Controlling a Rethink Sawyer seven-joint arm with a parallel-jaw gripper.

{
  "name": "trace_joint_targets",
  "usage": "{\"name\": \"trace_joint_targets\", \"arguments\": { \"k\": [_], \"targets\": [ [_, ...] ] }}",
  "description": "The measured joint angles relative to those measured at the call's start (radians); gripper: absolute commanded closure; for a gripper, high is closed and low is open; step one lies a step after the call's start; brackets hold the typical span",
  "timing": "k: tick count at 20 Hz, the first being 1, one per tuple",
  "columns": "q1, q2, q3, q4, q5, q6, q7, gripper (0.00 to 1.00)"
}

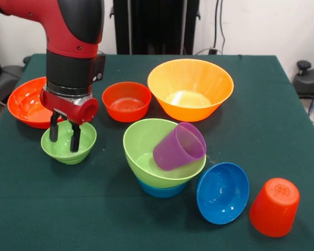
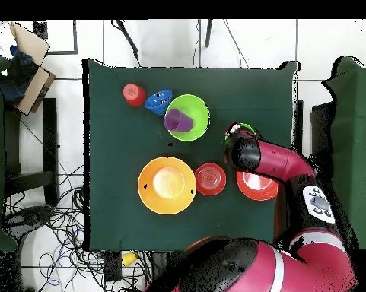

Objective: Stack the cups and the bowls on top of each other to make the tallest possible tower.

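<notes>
Tower [image 1: 165,157]: a large light green bowl [image 1: 146,151] sits nested on a light blue bowl [image 1: 162,191], near the middle of the bench [image 1: 282,110] and towards its camera-side edge in the front view. A purple cup [image 1: 179,146] lies tilted on its side inside the green bowl, mouth facing the far right corner.

A dark blue bowl [image 1: 222,192] rests tipped just beside the tower's right side. An orange-red cup [image 1: 274,207] stands upside down near the front right corner.

Behind the tower, the medium red-orange bowl [image 1: 126,101] and the large yellow-orange bowl [image 1: 190,88] stand upright, side by side. The large red-orange bowl [image 1: 26,102] sits at the left edge.

The pincer [image 1: 64,135] is spread fully open, its two black fingers [image 1: 75,139] reaching down into the small light green bowl [image 1: 68,141] near the left edge. It has hold of nothing.
</notes>
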Motion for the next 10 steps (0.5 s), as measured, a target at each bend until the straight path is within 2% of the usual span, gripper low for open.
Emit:
{"name": "trace_joint_targets", "arguments": {
  "k": [10],
  "targets": [
    [-0.002, -0.013, 0.013, 0.001, 0.001, 0.011, 0.0, 0.0]
  ]
}}
